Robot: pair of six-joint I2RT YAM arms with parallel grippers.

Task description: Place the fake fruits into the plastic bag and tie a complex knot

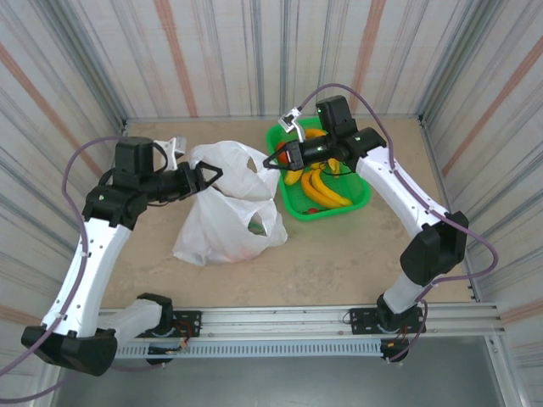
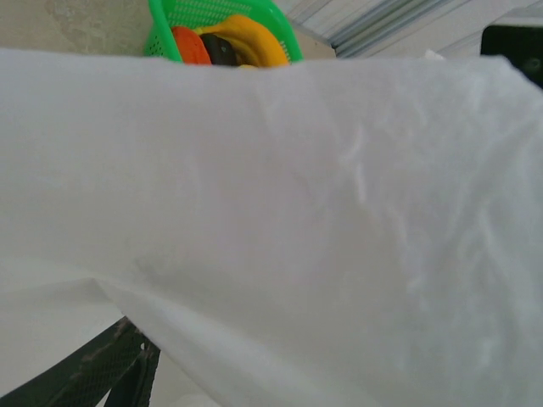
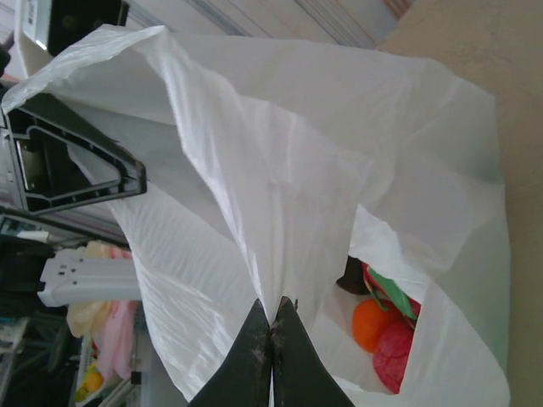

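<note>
— Where did the plastic bag (image 1: 222, 225) lie?

— Slumped on the counter (image 1: 356, 254), mouth open. Deep inside it I saw fake fruits (image 3: 371, 324): an orange one, a pink-red one, something green.

— And your grippers?

— My right gripper (image 3: 273, 314) was pinched tight on a fold of the bag's rim, on the bag's right side. My left gripper (image 1: 210, 176) stood with jaws apart at the bag's left rim, the film draped across it.

— Beyond the bag?

— The green basket (image 1: 363, 197), just right of it and farther back, held bananas (image 1: 324, 191).
</note>
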